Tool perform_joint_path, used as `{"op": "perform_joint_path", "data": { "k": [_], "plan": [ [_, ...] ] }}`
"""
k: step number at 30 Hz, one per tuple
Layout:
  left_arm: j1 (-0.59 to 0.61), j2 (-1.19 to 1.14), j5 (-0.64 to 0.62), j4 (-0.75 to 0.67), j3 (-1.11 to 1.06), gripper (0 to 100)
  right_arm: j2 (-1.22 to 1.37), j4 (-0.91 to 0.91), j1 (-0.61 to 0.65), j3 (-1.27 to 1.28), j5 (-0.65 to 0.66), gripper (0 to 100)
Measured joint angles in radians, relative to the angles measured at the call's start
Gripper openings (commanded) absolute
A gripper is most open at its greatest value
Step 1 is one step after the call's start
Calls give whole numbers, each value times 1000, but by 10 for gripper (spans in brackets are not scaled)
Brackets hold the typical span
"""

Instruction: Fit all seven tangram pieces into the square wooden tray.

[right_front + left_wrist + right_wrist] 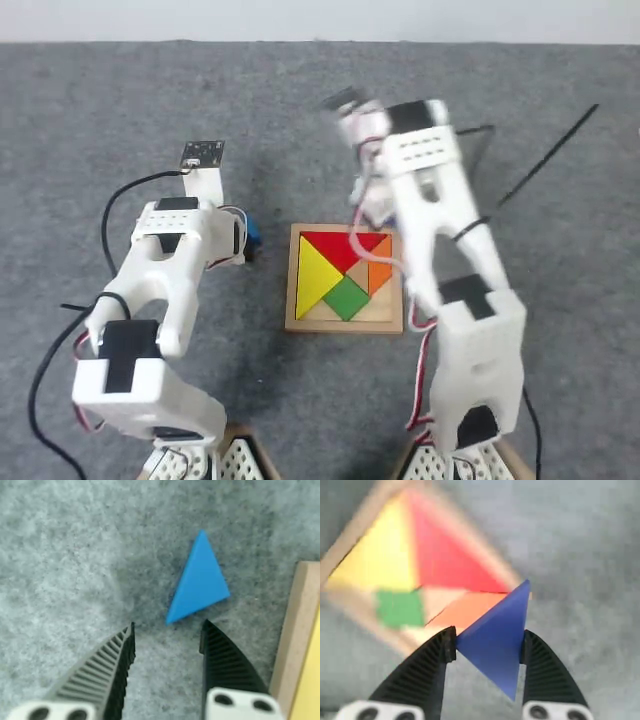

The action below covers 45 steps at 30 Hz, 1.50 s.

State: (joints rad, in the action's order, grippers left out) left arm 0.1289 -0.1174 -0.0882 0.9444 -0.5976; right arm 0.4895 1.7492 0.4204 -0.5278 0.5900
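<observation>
The square wooden tray (pixel 296 322) lies between the two arms. In it sit a red triangle (pixel 345 247), a yellow triangle (pixel 314 279), a green square (pixel 347 297) and an orange piece (pixel 380 275). My right gripper (pixel 487 642) hangs above the tray's far right corner, shut on a dark blue triangle (pixel 495 640). The tray (pixel 355 525) shows below it. A light blue triangle (pixel 200 577) lies flat on the carpet just left of the tray (pixel 300 625). My left gripper (pixel 168 627) is open right beside that triangle's near corner, not touching it. From above, the triangle (pixel 252 235) peeks out past the left arm.
Everything rests on grey carpet. Black cables (pixel 110 215) run at the far right (pixel 545 160) and beside the left arm. Bare wood shows in the tray's lower right part (pixel 385 310). Open carpet lies behind and in front of the tray.
</observation>
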Motion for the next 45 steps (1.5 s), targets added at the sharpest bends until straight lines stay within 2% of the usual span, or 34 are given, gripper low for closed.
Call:
{"op": "perform_joint_path", "data": {
  "k": [6, 10, 14, 17, 20, 35, 39, 45],
  "plan": [
    [0, 0, 0, 0, 0, 206, -78, 2, 127, 192, 453, 108],
    [0, 0, 0, 0, 0, 206, -192, -31, 175, 405, 629, 112],
    [0, 0, 0, 0, 0, 206, -370, -166, 175, 672, 781, 112],
    [0, 0, 0, 0, 0, 206, -496, -284, 173, 850, 852, 109],
    [0, 0, 0, 0, 0, 206, -539, -331, 166, 925, 918, 108],
    [0, 0, 0, 0, 0, 206, -500, -318, 89, 939, 1261, 112],
    [0, 0, 0, 0, 0, 206, -500, -305, 94, 939, 1318, 113],
    [0, 0, 0, 0, 0, 206, -497, -299, 94, 939, 1363, 195]
  ]
}}
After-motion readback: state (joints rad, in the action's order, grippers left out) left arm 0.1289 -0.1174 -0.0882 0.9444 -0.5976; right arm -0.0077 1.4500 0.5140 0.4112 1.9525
